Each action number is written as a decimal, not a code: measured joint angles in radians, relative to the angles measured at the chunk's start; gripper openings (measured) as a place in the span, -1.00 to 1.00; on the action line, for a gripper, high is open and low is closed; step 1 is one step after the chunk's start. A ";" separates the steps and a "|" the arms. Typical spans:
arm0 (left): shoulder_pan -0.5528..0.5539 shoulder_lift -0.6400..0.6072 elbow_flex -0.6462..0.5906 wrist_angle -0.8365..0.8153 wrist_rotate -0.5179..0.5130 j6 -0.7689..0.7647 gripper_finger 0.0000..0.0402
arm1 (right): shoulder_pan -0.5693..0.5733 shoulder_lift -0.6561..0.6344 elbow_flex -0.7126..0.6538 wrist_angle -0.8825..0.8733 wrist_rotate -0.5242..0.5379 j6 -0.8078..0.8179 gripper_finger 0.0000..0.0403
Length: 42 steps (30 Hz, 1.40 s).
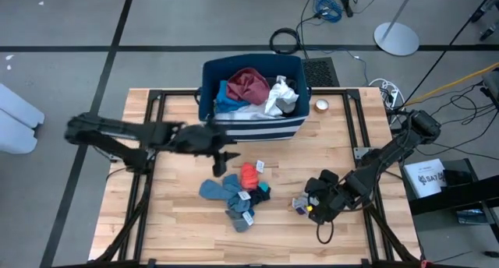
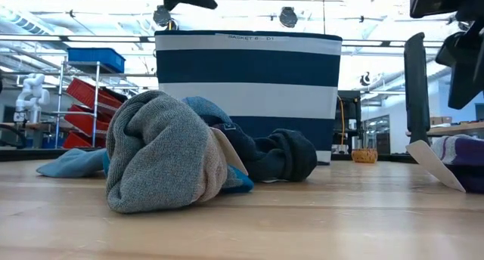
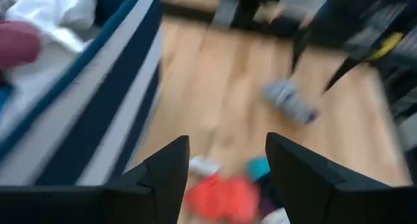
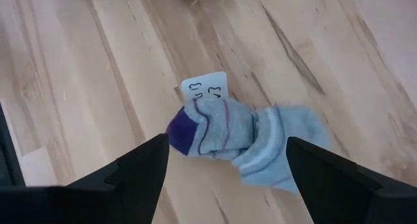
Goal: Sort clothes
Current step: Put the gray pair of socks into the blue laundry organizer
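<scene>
My table is pale wood planks in a black frame, on a grey floor strewn with cables. The striped bin stands at the far edge, with maroon, white and blue pieces heaped inside. In front of it a small pile of socks lies mid-table, with an orange sock on top.

My left gripper hangs between the bin and the pile, fingers spread and empty. My right gripper hovers over a lone grey striped sock near the right side, well apart from the pile, fingers spread either side of it without touching.

I judge the main risk is on the left: the socks overlap, so a grab there may lift two at once, or drag the pile sideways. That arm is also close to the bin wall and could nudge it. On the right, the paper tag pokes out from under the sock; closing on the tag alone would let the sock slip.

The bin's rim carries small print I read as "BASKET" plus a short code; the tag's handwriting I cannot make out
</scene>
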 joint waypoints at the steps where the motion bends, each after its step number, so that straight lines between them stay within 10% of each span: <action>1: -0.019 -0.037 -0.074 0.102 -0.008 -0.011 0.06 | 0.004 0.004 0.000 -0.007 0.013 0.011 0.48; 12: -0.173 -0.080 -0.534 1.019 -0.037 0.070 0.06 | 0.000 0.115 0.000 -0.044 0.071 0.035 0.48; 30: -0.176 0.003 -0.527 1.062 -0.045 0.074 0.06 | -0.100 0.327 0.006 -0.033 -0.032 -0.034 0.37; 42: -0.171 0.003 -0.527 1.059 -0.049 0.069 0.06 | -0.119 0.304 0.002 -0.006 -0.054 -0.109 -0.72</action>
